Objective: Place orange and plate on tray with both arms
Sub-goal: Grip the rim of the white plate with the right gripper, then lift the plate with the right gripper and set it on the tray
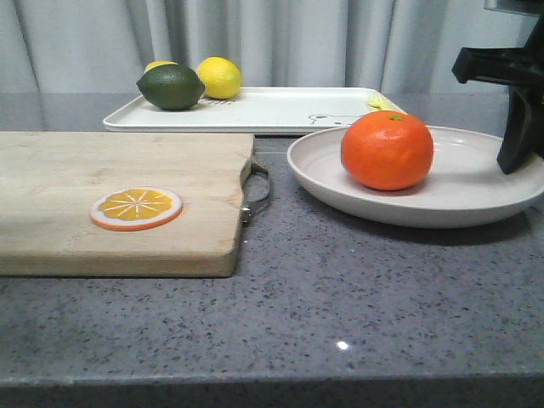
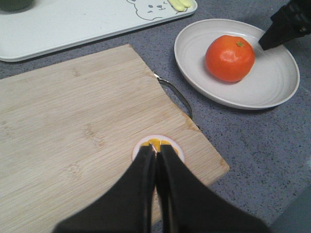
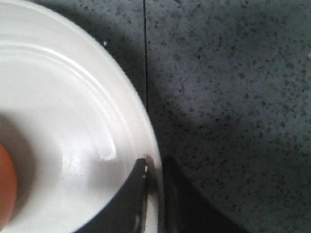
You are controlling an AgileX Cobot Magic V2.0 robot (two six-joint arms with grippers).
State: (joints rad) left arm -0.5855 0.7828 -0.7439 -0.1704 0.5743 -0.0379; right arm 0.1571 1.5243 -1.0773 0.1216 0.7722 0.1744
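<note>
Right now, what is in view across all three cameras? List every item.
orange: 1, bright orange, on the plate
plate: 1, off-white, on the counter right of the cutting board
tray: 1, white, at the back
lime: 1, dark green, on the tray's left end
lemon: 2, yellow, beside the lime
cutting board: 1, pale wood, left
orange slice: 1, on the board
left claw: shut, above the slice
right claw: shut on the plate's rim

The tray (image 1: 280, 110) is bare across its middle; a lime (image 1: 171, 87) and two lemons (image 1: 218, 76) occupy its left end. The orange (image 1: 387, 150) fills the centre of the plate (image 1: 476, 200), and the right hand (image 1: 516, 161) straddles its right rim. Open surface (image 1: 340, 297) lies in front of the plate, beside the board (image 1: 119, 246).
</note>
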